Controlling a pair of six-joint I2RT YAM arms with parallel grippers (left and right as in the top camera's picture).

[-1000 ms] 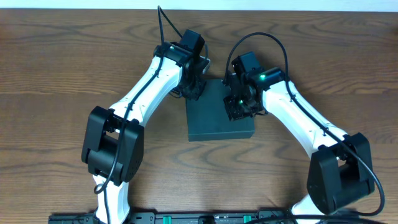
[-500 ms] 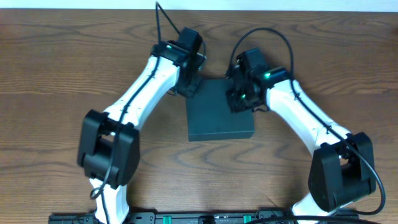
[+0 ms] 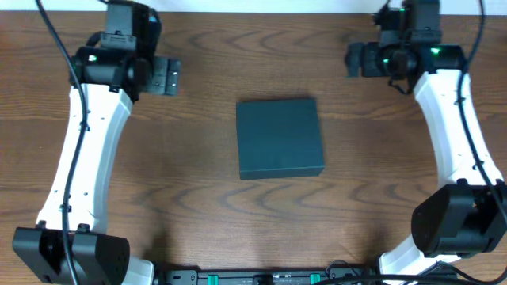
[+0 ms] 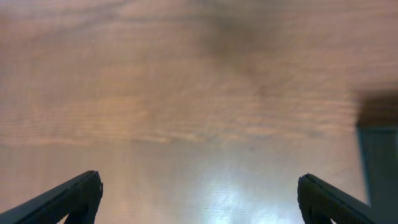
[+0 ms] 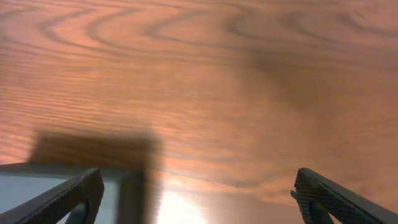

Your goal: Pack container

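The dark teal container [image 3: 280, 138] lies flat in the middle of the wooden table with its lid down. My left gripper [image 3: 166, 77] hovers at the far left, well away from the box, jaws wide apart and empty. In the left wrist view the left gripper [image 4: 200, 199] has only bare wood between its fingertips [image 4: 74, 198], and a corner of the container [image 4: 380, 171] shows at the right edge. My right gripper [image 3: 358, 59] hangs at the far right, also open and empty. The right wrist view shows the right gripper [image 5: 198, 196] over wood, with the container [image 5: 43, 183] blurred at lower left.
The brown wooden table [image 3: 198, 198] runs all around the box. A black rail [image 3: 253, 277] lies along the front edge between the two arm bases. The table's far edge [image 3: 253, 11] sits just behind both grippers.
Both arms have swung up and outward from the container's far edge to the back corners. Both grippers have gone from shut to wide open. The box has not moved.
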